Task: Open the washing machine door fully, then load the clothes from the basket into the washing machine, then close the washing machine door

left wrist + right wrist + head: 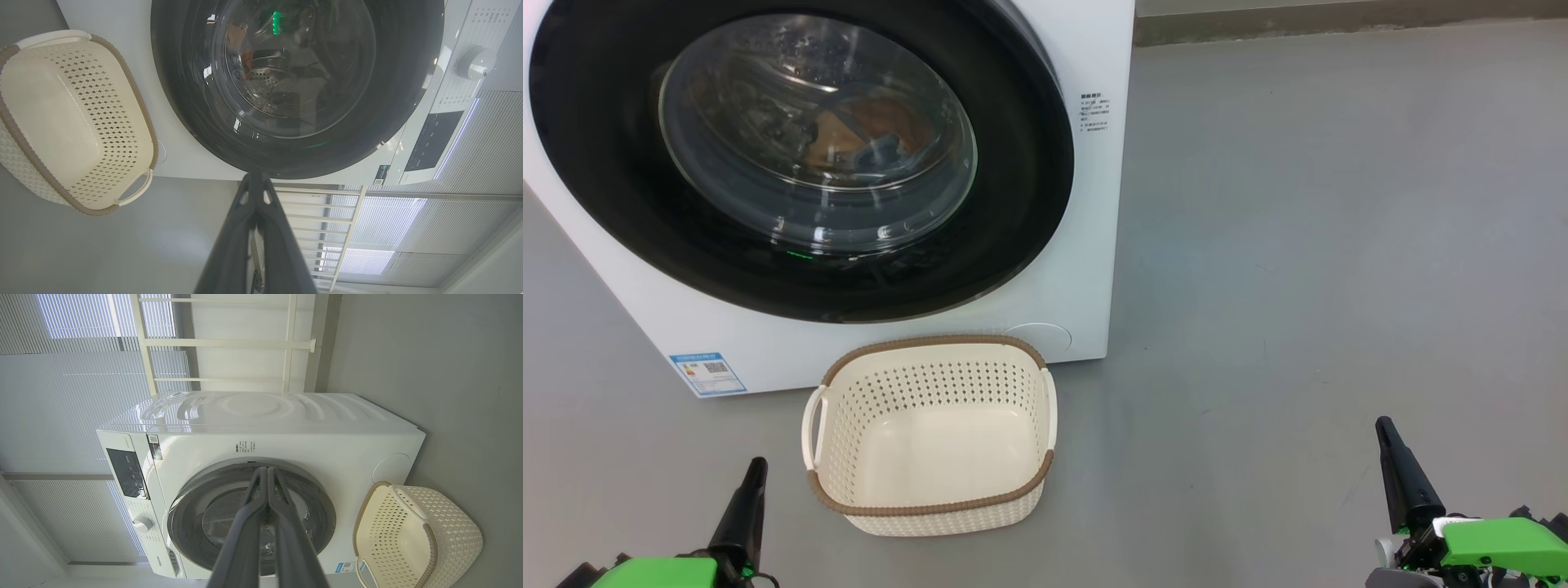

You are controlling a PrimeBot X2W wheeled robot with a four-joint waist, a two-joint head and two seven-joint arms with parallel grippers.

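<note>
Behind the basket (931, 510), the washing machine door (768, 192) sits closed over clothes (870, 131).

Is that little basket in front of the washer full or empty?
Empty. The basket shows its bare cream floor and perforated walls all the way round, with no garment inside.

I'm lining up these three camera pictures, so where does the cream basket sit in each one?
Head view: basket lower centre, on the floor before the washing machine.
Left wrist view: basket upper left.
Right wrist view: basket lower right.
Shared landmark: the washing machine door, next to it in all three.
</note>
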